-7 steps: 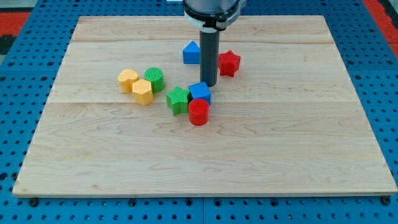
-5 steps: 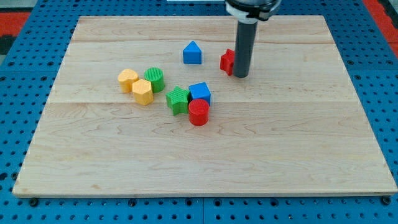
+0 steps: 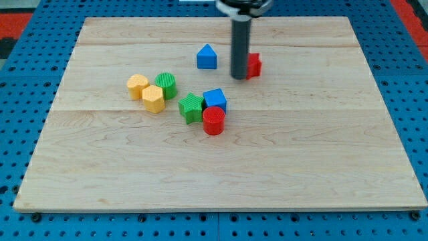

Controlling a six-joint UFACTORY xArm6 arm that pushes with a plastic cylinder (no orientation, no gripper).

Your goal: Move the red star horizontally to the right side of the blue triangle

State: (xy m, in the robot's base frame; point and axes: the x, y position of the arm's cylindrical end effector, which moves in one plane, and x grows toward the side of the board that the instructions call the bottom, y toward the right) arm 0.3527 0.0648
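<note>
The red star (image 3: 253, 65) lies near the view's top centre, partly hidden behind my rod. The blue triangle (image 3: 206, 57) sits to its left, with a gap between them. My tip (image 3: 239, 77) rests on the board at the star's left edge, between the star and the triangle, and looks to be touching the star.
A blue cube (image 3: 215, 100), a green star (image 3: 191, 106) and a red cylinder (image 3: 213, 121) cluster mid-board. A yellow block (image 3: 137, 85), a yellow hexagon (image 3: 153, 98) and a green cylinder (image 3: 166, 85) sit at the left. The wooden board (image 3: 334, 167) lies on a blue pegboard.
My tip went from left of the star to its right side, then back to its left edge. The star has shifted slightly right and up. The other blocks have not moved.
</note>
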